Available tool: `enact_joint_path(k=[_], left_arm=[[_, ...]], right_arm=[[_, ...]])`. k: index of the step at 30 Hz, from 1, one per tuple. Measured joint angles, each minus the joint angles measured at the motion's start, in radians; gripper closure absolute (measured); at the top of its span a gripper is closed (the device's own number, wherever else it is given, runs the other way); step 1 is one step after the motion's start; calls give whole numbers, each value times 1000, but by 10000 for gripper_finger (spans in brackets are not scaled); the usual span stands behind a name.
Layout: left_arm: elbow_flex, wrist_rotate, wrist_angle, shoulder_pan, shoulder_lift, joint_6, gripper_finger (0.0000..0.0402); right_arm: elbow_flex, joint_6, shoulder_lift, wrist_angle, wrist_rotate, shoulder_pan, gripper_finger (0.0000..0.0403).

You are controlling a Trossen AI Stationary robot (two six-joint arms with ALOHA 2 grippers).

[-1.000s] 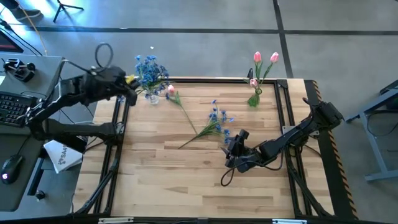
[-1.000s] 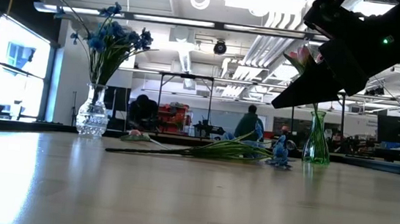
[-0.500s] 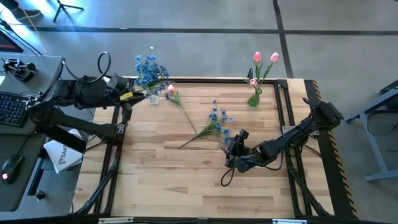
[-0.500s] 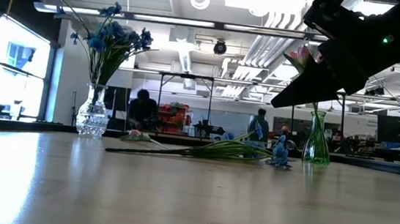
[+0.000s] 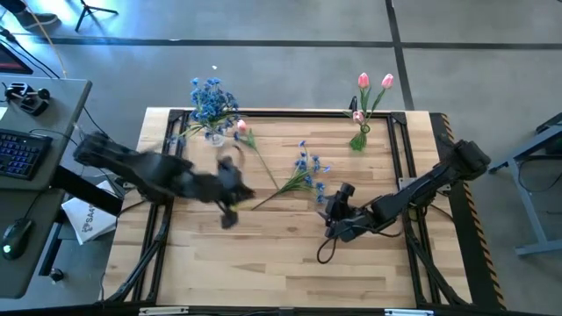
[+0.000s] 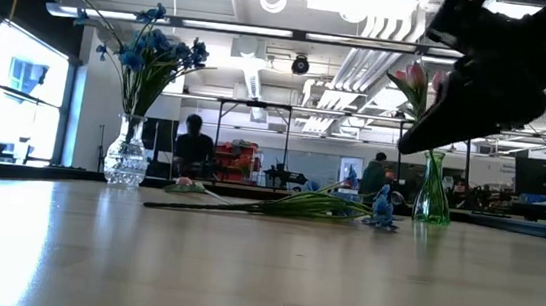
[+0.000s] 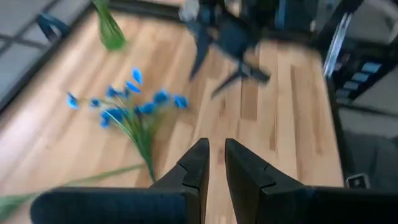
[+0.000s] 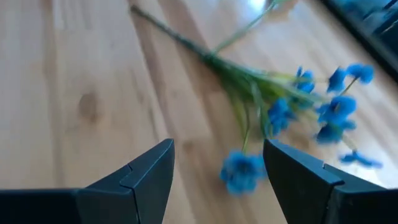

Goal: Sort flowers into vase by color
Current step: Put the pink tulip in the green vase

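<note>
A blue-blossomed flower (image 5: 303, 172) lies flat at mid-table; the low view shows this flower (image 6: 328, 205) too. A pink tulip (image 5: 242, 132) lies by the clear vase (image 5: 212, 133), which holds blue flowers. The green vase (image 5: 360, 137) holds pink tulips. My left gripper (image 5: 241, 191) hovers left of the loose flower's stem end, fingers almost together (image 7: 214, 149), holding nothing. My right gripper (image 5: 327, 204) is open (image 8: 217, 149) just near of the blue blossoms (image 8: 280, 106), touching nothing.
The clear vase (image 6: 126, 159) stands at the far left edge, the green vase (image 6: 432, 193) at the far right. A black frame rail (image 5: 263, 111) borders the table. Bare wood (image 5: 263, 254) fills the near half. A desk with keyboard sits beyond the left edge; people move in the room behind.
My left arm has swung fast from the clear vase at the far left edge toward the table's middle and near side, ending beside the loose flower's stem end. My right gripper has shifted a little toward the table's right. The flowers have stayed where they were.
</note>
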Motion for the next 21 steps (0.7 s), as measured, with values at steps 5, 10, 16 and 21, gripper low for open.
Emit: enact_joint_path(k=[5, 10, 16, 21], left_arm=[[0, 0, -5, -7, 171, -57, 365], [0, -2, 13, 33, 326, -167, 362], [0, -45, 16, 126, 491, -261, 333], [0, -122, 14, 216, 594, -342, 285]], right_arm=[[0, 88, -84, -167, -67, 32, 160], [0, 141, -119, -243, -20, 59, 160], [0, 142, -120, -231, 24, 61, 160], [0, 141, -120, -231, 31, 61, 160]])
